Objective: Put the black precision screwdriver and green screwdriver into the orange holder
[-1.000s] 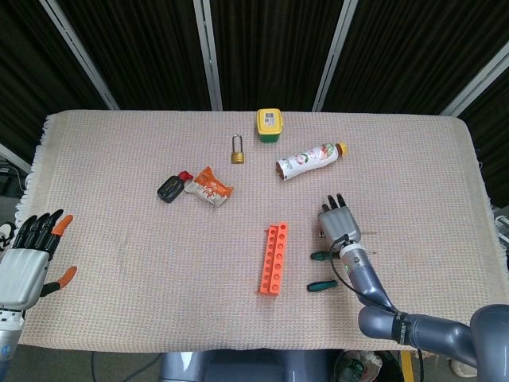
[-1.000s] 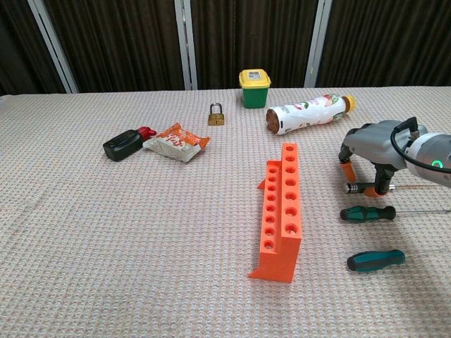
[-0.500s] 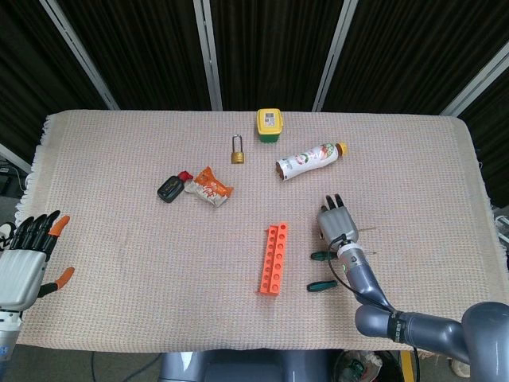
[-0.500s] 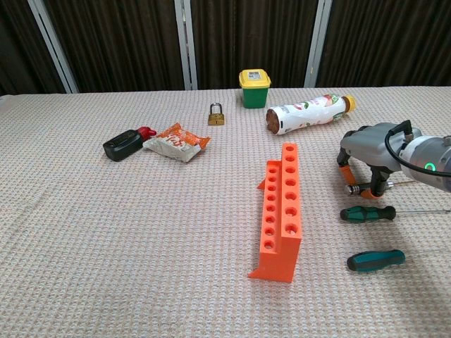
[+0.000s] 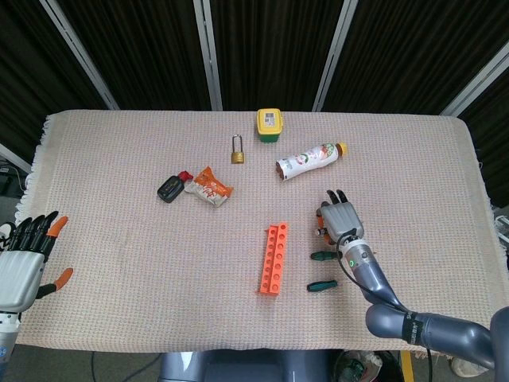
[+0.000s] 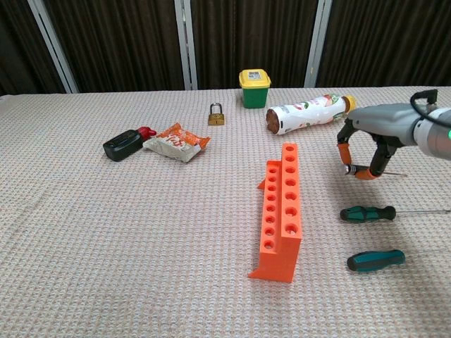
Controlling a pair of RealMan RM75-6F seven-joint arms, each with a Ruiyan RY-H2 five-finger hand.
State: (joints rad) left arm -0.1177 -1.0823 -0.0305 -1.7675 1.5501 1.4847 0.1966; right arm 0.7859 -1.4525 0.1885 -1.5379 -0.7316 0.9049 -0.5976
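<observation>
My right hand [image 6: 373, 135] hangs a little above the cloth, right of the orange holder [image 6: 282, 211], and pinches the thin black precision screwdriver [image 6: 349, 169] between its orange-tipped fingers. The tool lies roughly level, its fine shaft pointing right. In the head view the right hand [image 5: 340, 219] sits just beyond the holder's [image 5: 273, 259] far right end. A dark green screwdriver [image 6: 368, 213] lies on the cloth below the hand, and a teal-handled one [image 6: 375, 260] lies nearer me. My left hand [image 5: 20, 267] hovers at the table's left edge, fingers spread, holding nothing.
At the back stand a yellow-lidded green tub [image 6: 254, 87], a lying drink bottle [image 6: 306, 113] and a brass padlock [image 6: 215, 115]. Further left lie a snack packet [image 6: 176, 141] and a black bottle.
The right hand has risen from the cloth with the precision screwdriver pinched in its fingers and shifted slightly away from me. The left hand stayed about where it was.
</observation>
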